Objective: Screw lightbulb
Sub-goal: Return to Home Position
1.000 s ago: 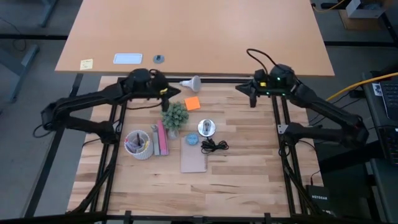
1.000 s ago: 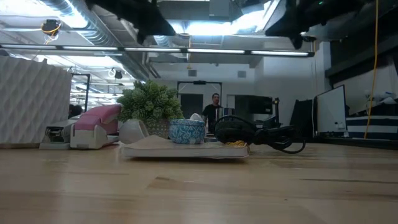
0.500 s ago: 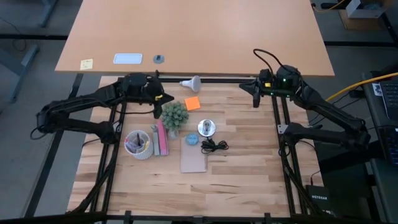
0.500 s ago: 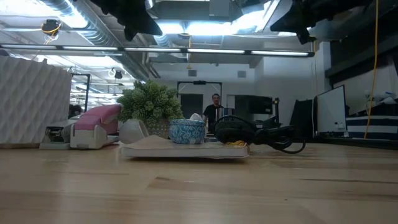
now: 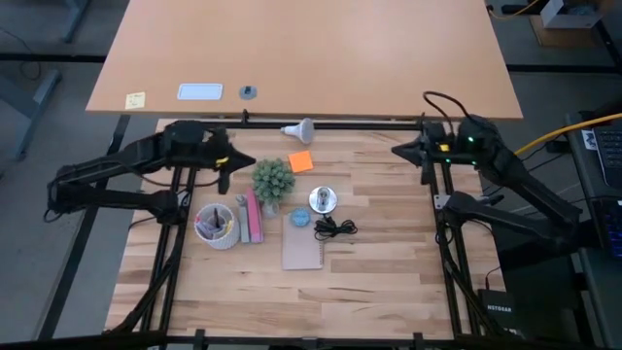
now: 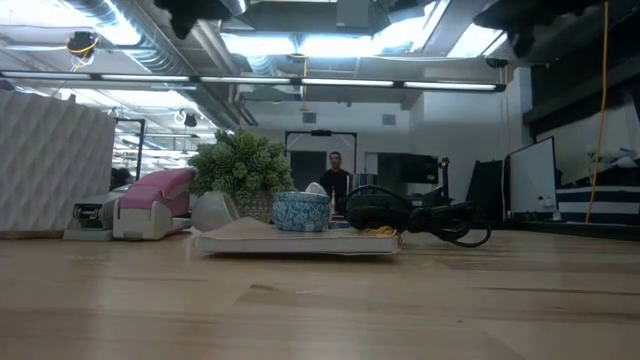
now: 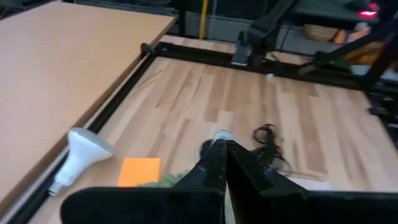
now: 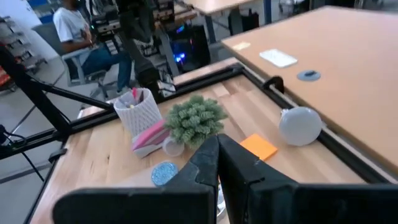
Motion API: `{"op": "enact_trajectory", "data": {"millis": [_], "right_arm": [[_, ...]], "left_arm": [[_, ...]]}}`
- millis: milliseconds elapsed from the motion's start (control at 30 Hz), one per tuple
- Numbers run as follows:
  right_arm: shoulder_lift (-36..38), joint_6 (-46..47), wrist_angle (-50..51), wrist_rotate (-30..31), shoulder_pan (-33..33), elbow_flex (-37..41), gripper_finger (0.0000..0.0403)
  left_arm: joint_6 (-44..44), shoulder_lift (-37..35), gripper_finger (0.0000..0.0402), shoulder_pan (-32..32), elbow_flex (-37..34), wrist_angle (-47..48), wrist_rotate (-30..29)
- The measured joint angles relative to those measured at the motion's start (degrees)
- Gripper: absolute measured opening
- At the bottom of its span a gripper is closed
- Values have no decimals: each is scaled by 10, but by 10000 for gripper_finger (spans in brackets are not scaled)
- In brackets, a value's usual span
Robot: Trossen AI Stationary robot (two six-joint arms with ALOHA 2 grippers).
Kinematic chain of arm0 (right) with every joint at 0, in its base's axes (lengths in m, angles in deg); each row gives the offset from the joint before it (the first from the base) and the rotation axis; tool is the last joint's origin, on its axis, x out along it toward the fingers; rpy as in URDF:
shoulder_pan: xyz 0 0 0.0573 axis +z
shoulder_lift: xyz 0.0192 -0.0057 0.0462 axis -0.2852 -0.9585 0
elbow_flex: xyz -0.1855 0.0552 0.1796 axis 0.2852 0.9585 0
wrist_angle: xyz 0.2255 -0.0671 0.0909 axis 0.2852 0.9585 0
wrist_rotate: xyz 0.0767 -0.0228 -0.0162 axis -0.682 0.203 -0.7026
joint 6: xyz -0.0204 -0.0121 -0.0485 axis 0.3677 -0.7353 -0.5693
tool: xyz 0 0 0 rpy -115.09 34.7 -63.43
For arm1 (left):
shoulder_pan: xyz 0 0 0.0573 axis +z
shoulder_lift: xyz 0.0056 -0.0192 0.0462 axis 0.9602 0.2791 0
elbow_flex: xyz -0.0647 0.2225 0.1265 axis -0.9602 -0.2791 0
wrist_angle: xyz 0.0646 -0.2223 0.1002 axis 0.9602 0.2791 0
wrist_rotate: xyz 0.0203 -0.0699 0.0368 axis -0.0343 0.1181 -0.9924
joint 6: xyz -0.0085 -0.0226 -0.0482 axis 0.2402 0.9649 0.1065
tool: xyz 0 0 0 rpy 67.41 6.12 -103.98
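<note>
The lightbulb [image 5: 299,128] lies on its side at the table's far edge, beside the black rail. Its white globe points right and its grey base left. It also shows in the left wrist view [image 7: 78,155] and the right wrist view [image 8: 300,124]. The shiny socket disc [image 5: 323,199] sits mid-table with its black cord [image 5: 336,228] coiled beside it. My left gripper [image 5: 233,160] hovers shut and empty to the left of the bulb. My right gripper [image 5: 398,148] hovers shut and empty to its right.
A small green plant [image 5: 274,181], an orange sticky note [image 5: 300,161], a white pen cup [image 5: 216,226], a pink stapler [image 5: 253,216], a blue patterned bowl [image 5: 299,218] and a brown notebook [image 5: 302,245] crowd the table's middle. A person sits beyond the table [image 8: 78,37].
Both grippers have drawn back from the lightbulb, staying shut. My left gripper has gone toward the table's left edge and a little nearer. My right gripper has gone toward the right edge. The bulb and the socket have stayed where they were.
</note>
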Motion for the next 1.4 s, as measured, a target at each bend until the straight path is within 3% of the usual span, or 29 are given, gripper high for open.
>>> {"op": "enact_trajectory", "data": {"millis": [233, 433, 567, 1000, 1267, 1400], "right_arm": [[118, 18, -29, 23, 0, 80, 12], [197, 64, -84, 23, 0, 175, 12], [229, 96, -139, 23, 0, 241, 12], [237, 196, -392, -12, 0, 434, 12], [238, 214, -467, -23, 4, 467, 12], [237, 195, -474, -12, 42, 468, 12]], "left_arm": [[39, -70, 0, -56, -37, 0, -27], [81, -116, 0, -99, -152, -79, -89], [83, -137, 0, -115, -240, -181, -98], [83, -140, 0, -134, -456, -490, -98], [79, -140, 0, -134, -515, -582, -115], [73, -140, 0, -134, -523, -590, -150]]}}
